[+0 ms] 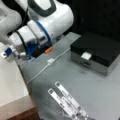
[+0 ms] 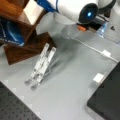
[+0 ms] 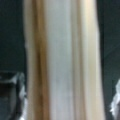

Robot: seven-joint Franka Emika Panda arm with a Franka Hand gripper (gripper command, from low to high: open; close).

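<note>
In the wrist view my gripper is open, with one finger at the lower left edge and the other at the lower right edge. A pale wooden board runs upright between them and fills the middle of the view; I cannot tell whether the fingers touch it. In both front views the white arm reaches over the wooden shelf unit, and its fingers are at the left edge of one view and out of frame in the other.
A silver-white stand lies on the grey table. A black drawer box with a white handle sits at one side. A white cable and an orange piece lie near the arm's base.
</note>
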